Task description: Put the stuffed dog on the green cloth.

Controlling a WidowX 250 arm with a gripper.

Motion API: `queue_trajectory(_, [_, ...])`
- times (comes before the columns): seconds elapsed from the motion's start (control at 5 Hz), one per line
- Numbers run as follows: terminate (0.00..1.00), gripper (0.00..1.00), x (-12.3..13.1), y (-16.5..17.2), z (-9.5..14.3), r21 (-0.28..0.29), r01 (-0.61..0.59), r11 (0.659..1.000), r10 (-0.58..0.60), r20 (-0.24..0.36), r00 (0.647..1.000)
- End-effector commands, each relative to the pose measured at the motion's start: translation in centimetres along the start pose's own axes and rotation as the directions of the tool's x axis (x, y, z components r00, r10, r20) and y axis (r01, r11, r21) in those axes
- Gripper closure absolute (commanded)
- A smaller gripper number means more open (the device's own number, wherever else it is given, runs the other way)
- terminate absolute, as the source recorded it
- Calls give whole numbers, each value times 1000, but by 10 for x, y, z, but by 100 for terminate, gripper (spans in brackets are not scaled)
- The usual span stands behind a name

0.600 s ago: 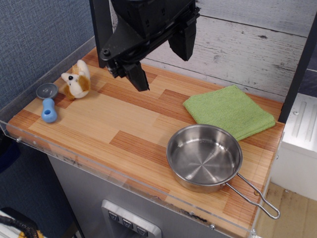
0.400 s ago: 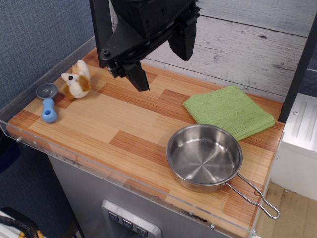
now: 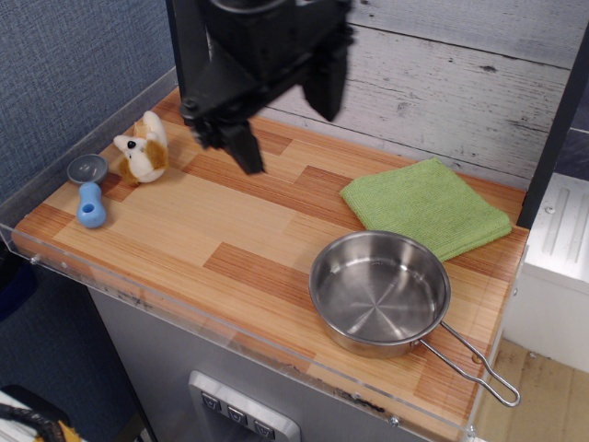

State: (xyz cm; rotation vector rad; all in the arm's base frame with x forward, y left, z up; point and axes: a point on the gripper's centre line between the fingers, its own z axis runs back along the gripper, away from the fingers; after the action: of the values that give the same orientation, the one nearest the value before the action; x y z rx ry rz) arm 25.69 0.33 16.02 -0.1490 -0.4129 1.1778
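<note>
The stuffed dog (image 3: 142, 153), white and orange-brown, sits at the far left of the wooden table. The green cloth (image 3: 425, 206) lies flat at the back right, behind the pan. My black gripper (image 3: 283, 124) hangs open and empty above the back middle of the table. It is to the right of the dog and well left of the cloth. One finger (image 3: 243, 147) points down toward the table, the other (image 3: 324, 87) is higher.
A steel pan (image 3: 379, 291) with a wire handle stands at the front right, partly over the cloth's front edge. A blue-handled grey scoop (image 3: 88, 188) lies just left of the dog. A clear rim runs along the table's left and front edges.
My gripper has shifted a little to the left, toward the dog. The objects on the table have not moved.
</note>
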Motion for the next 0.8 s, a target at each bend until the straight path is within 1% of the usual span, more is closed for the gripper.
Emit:
queue_trajectory(0.0, [0, 0, 38, -3, -5, -17, -51, 999, 51, 43, 998])
queue_trajectory(0.2, [0, 0, 57, -1, -9, -9, -75, 997, 76, 84, 994])
queue_trajectory(0.4, [0, 0, 81, 3, -19, -13, -102, 995, 103, 130, 986])
queue_trajectory(0.6, [0, 0, 100, 9, -31, -13, -124, 992, 125, 164, 979])
